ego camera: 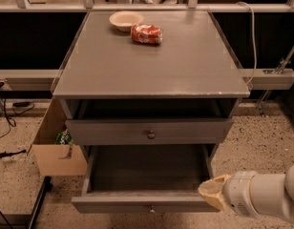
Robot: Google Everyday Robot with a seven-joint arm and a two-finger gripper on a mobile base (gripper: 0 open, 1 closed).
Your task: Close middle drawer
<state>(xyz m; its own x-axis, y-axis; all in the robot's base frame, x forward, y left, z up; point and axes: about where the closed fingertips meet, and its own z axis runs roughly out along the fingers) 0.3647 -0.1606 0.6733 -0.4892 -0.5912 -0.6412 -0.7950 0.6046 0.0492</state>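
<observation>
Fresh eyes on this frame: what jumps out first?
The middle drawer is pulled far out, low at the front of the cabinet. The claw is right by the drawer's front right corner, at the lower right of the view. On the cabinet top, near the back, a red can lies on its side beside a bowl.

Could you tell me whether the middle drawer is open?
Open: the middle drawer is pulled far out, interior exposed; the hand sits by its front right corner.
</observation>
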